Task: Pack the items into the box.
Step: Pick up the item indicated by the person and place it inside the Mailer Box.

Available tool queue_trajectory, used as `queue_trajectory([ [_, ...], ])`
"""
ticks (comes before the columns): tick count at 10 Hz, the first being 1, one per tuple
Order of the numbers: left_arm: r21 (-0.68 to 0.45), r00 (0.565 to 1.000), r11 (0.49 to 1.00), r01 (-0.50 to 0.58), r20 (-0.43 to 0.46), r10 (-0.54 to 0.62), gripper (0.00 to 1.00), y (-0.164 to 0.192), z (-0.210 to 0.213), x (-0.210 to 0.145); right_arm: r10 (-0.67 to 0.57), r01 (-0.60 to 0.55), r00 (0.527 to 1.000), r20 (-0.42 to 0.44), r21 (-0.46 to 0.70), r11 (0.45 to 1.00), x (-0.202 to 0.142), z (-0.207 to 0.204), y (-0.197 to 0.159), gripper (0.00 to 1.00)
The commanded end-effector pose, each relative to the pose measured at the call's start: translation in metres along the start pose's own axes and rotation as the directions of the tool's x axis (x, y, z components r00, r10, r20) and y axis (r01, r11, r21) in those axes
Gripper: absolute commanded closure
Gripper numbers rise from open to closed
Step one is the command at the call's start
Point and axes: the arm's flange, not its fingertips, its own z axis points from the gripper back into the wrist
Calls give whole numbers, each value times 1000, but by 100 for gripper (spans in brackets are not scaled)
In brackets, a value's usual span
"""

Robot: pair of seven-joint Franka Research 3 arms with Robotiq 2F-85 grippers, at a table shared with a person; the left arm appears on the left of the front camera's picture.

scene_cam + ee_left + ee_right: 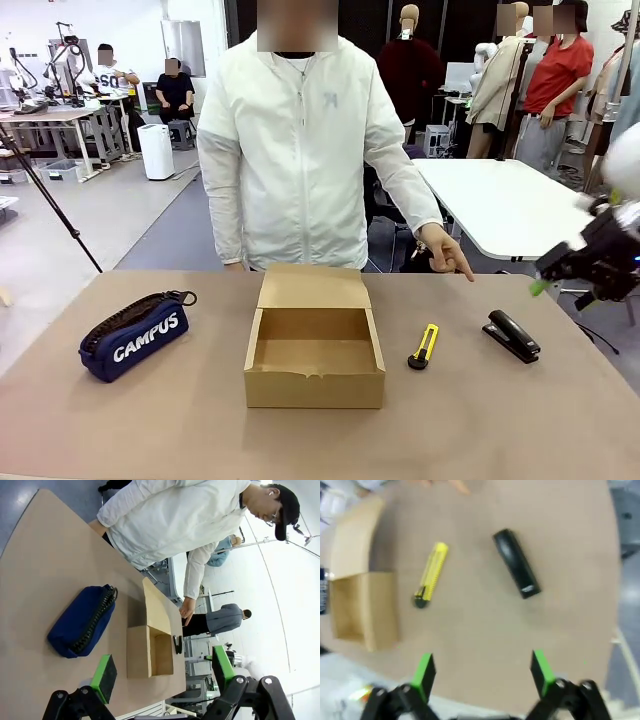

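Wide-spread and empty, right hand (482,672) faces black stapler (516,570) and slim yellow-and-black knife (431,575); left hand (163,670) likewise wide.

- I am reading "CAMPUS" in white capitals on the side of the navy pencil pouch (135,335) lying on the tabletop (480,420) in the front view. The word is slanting slightly upward toward its right end.
- I am making out a small pale mark near one end of the black stapler (516,563) in the right wrist view. It is too blurred to read.
- I am seeing a small grey emblem on the chest of the person's white jacket (330,100). It is too small to read.
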Motion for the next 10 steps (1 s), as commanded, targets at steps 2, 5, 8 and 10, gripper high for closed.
queue_trajectory([
  [2, -19, 1000, 1000, 0, 6, 0, 0, 0, 1, 1, 117, -105, 992, 50, -193, 976, 5, -26, 16, 0],
  [5, -19, 1000, 1000, 0, 6, 0, 0, 0, 1, 1, 80, -85, 996, -44, -102, 991, 5, -20, 11, 0],
  [8, -19, 1000, 1000, 0, 6, 0, 0, 0, 1, 1, 94, -114, 987, -128, -157, 981, 17, -47, 9, 0],
  [10, -19, 1000, 1000, 0, 6, 0, 0, 0, 1, 1, 56, -92, 979, -196, -178, 980, 35, -73, 8, 0],
])
